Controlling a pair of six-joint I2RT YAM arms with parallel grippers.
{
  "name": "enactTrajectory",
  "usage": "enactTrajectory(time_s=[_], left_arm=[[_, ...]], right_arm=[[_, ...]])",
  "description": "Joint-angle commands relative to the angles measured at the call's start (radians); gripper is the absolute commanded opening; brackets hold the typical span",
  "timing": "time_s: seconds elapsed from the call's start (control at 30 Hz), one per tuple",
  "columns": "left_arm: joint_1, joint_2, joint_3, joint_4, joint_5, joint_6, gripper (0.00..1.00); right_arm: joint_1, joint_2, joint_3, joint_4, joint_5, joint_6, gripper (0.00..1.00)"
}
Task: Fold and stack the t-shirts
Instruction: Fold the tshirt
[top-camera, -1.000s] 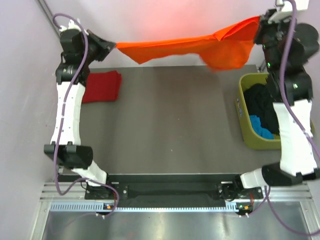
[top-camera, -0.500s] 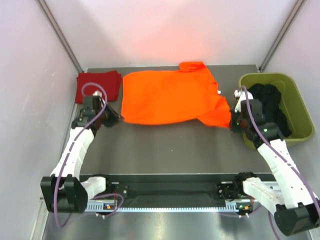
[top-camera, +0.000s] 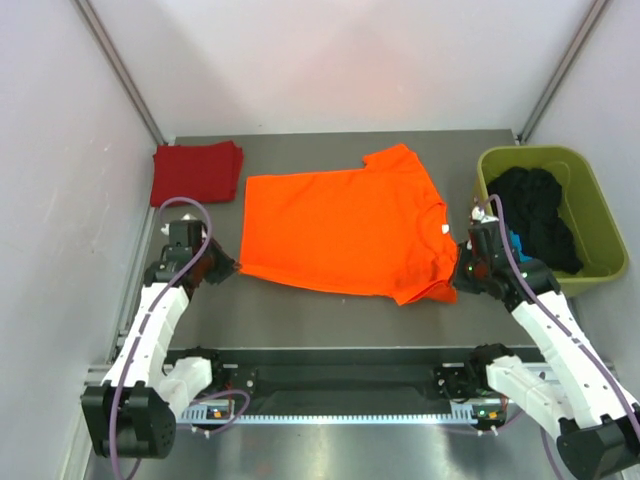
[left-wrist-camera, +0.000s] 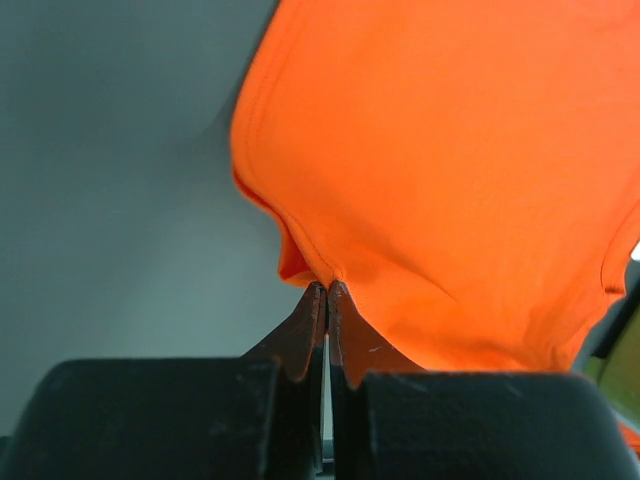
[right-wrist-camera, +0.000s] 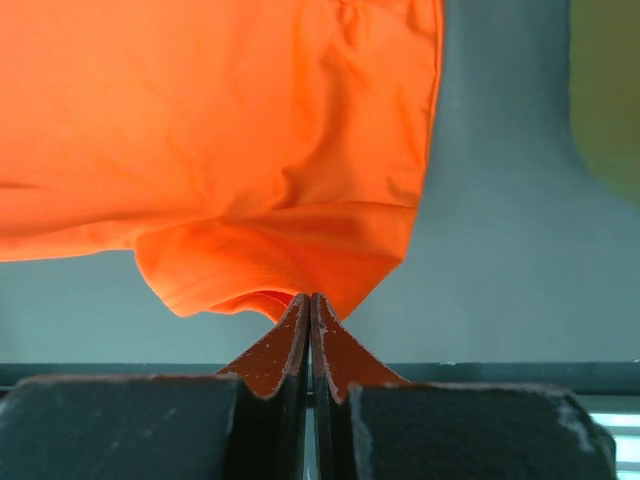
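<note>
The bright orange t-shirt (top-camera: 345, 230) lies spread flat on the grey table, one sleeve pointing to the back. My left gripper (top-camera: 232, 268) is shut on its near left corner, as the left wrist view (left-wrist-camera: 327, 284) shows. My right gripper (top-camera: 456, 280) is shut on its near right corner by the sleeve, as the right wrist view (right-wrist-camera: 309, 298) shows. The dark red t-shirt (top-camera: 196, 171) lies folded at the back left, apart from both grippers.
The olive-green plastic tub (top-camera: 593, 222) stands at the right edge, holding dark and blue clothes (top-camera: 535, 208). White walls close in on the left, back and right. Grey table surface (top-camera: 330, 320) shows in front of the orange shirt.
The orange shirt went from hanging stretched in the air to lying on the table. In the last half second both grippers pulled it toward the near edge and it flattened out.
</note>
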Motion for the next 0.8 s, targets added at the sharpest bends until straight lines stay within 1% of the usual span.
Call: enactTrajectory(time_s=[0.0,0.07,0.17,0.27,0.33,0.5,0.53,0.57,0.67,0.7,0.77], left_arm=[[0.005,-0.042,0.024,-0.044,-0.083,-0.042,0.00],[0.007,-0.051,0.007,-0.058,-0.114,-0.056,0.00],[0.007,-0.034,-0.024,-0.032,-0.109,-0.065,0.00],[0.007,0.007,-0.036,0.023,-0.097,-0.079,0.00],[0.005,0.058,-0.032,0.051,-0.087,-0.076,0.00],[0.007,0.168,0.042,0.109,-0.105,-0.037,0.00],[0.005,0.203,0.054,0.117,-0.106,-0.032,0.00],[0.005,0.220,0.073,0.138,-0.109,-0.024,0.00],[0.007,0.295,0.103,0.172,-0.099,-0.036,0.00],[0.005,0.314,0.112,0.186,-0.091,-0.038,0.00],[0.005,0.374,0.145,0.194,-0.083,-0.038,0.00]], right_arm=[[0.011,-0.038,-0.021,0.012,0.011,0.075,0.00],[0.011,-0.039,-0.029,0.015,0.027,0.082,0.00],[0.010,-0.028,-0.038,0.050,0.060,0.085,0.00],[0.011,0.019,-0.027,0.107,0.083,0.054,0.00],[0.010,0.082,0.005,0.129,0.113,0.036,0.00],[0.008,0.246,0.106,0.161,0.210,-0.069,0.00],[0.008,0.261,0.132,0.170,0.213,-0.082,0.00],[0.008,0.275,0.138,0.205,0.209,-0.127,0.00],[0.008,0.324,0.152,0.247,0.227,-0.184,0.00],[0.008,0.355,0.154,0.292,0.219,-0.202,0.00],[0.005,0.395,0.180,0.304,0.225,-0.230,0.00]])
